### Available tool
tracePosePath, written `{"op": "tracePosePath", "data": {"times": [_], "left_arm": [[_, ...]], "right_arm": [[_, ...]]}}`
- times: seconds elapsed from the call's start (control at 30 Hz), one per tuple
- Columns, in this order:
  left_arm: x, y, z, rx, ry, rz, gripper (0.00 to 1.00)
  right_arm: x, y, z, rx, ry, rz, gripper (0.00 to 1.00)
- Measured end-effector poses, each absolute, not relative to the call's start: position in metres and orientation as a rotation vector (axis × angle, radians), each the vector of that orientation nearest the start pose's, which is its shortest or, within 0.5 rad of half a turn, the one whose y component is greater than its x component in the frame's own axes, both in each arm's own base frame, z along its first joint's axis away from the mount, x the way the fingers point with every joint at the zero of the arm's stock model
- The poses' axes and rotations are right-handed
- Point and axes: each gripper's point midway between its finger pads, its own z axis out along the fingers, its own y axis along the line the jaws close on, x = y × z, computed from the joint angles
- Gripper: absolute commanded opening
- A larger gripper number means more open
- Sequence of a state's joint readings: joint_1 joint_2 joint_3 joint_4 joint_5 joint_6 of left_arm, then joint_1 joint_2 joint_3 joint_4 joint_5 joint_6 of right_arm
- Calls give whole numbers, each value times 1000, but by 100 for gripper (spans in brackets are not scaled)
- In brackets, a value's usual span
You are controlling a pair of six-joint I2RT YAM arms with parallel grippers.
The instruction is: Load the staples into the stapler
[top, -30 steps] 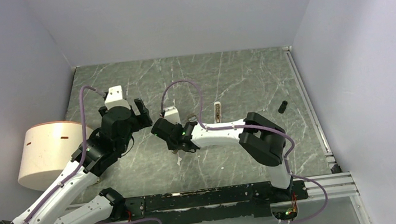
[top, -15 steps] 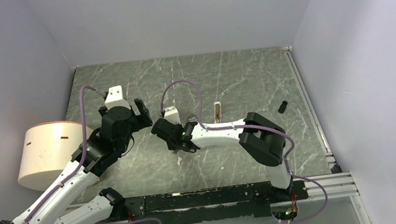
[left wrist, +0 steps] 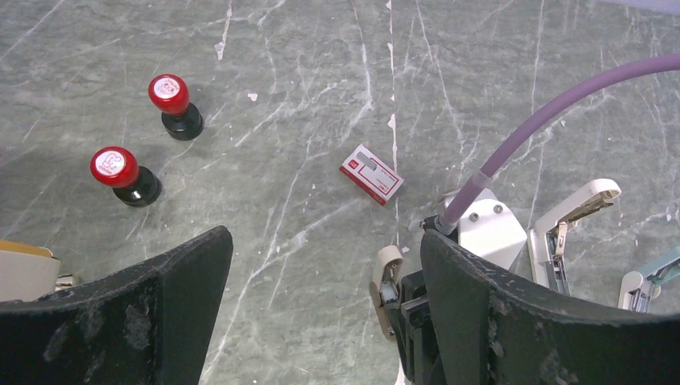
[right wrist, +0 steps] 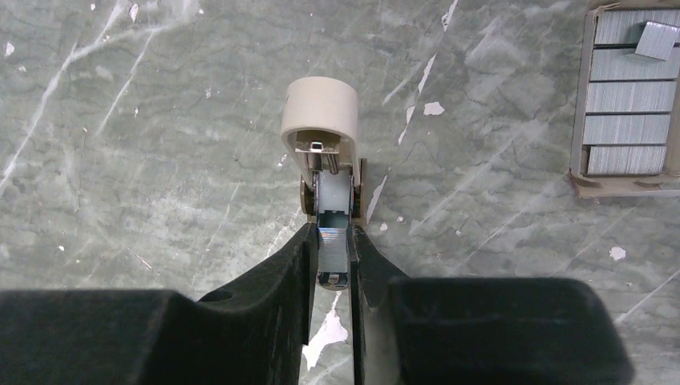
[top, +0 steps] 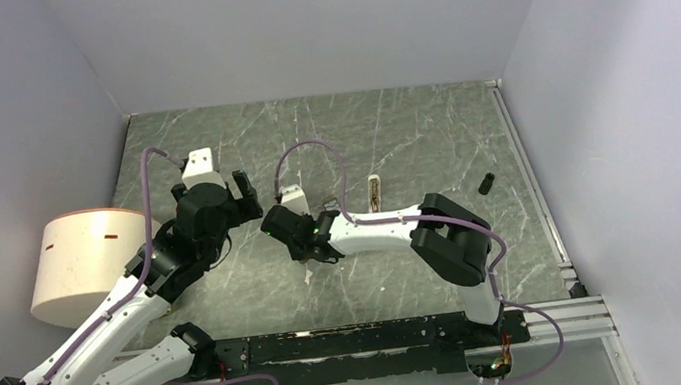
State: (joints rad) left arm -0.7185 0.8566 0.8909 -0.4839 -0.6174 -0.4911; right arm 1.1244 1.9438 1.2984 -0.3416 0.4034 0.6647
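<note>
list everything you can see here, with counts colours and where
stapler: 1, beige with grey inside, open on the table, its grey channel at the right fingers
staples: several grey strips, in a tray, and one between the right fingers
tray: 1, brown, right of the stapler in the right wrist view
white stapler: 1, open, on the table
light-blue stapler: 1, beside the white one
box: 1, red and white, mid-table
stamps: 2, red tops, black bases, upright
cylinder: 1, cream, left table edge
black item: 1, small, near the right edge
table: grey marble
left fingers: black, open, holding nothing
right fingers: black, closed on a strip of staples at the stapler's channel
</note>
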Motion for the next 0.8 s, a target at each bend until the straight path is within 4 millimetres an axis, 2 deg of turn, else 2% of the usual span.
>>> {"op": "tracePosePath", "data": {"times": [0.53, 0.67, 0.8], "left_arm": [[267, -120, 248, -165, 1932, -181, 92], [268, -121, 247, -164, 1937, -177, 92], [268, -121, 246, -165, 1938, -177, 92]], "right_arm": [[231, 387, 37, -481, 2450, 230, 35], [231, 385, 46, -472, 2445, 237, 36], [234, 384, 68, -432, 2418, 271, 36]]}}
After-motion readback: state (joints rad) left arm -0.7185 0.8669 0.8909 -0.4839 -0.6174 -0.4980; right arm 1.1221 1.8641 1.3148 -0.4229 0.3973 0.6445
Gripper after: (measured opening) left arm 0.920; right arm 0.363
